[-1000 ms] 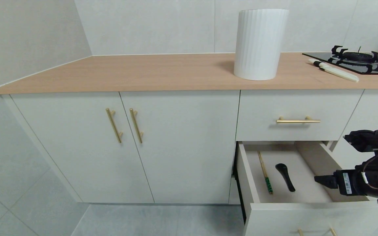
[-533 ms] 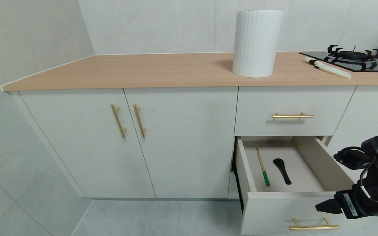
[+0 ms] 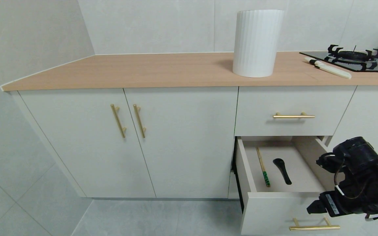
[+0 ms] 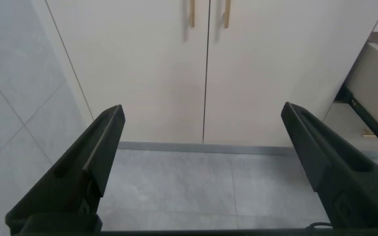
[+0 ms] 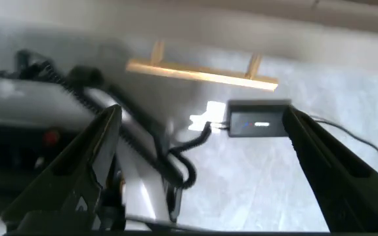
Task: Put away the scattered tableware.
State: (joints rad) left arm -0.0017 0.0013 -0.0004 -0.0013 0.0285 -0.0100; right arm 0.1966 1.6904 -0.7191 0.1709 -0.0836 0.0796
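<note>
Well, on the head view I see the pale lower drawer (image 3: pixel 246 170) pulled out, presumably to take tableware. The green-tipped wooden chopsticks (image 3: pixel 262 167) and the black spoon (image 3: pixel 283 170) lie side by side on its floor, and my right gripper (image 3: pixel 315 206) hangs just outside the drawer front near its slim brass bar handle (image 3: pixel 313 226), apart from both pieces. On the left wrist view the left gripper (image 4: pixel 202 177) is spread wide and empty, facing the white cabinet doors (image 4: pixel 143 65); on the right wrist view the right one is likewise splayed, that handle ahead of it.
</note>
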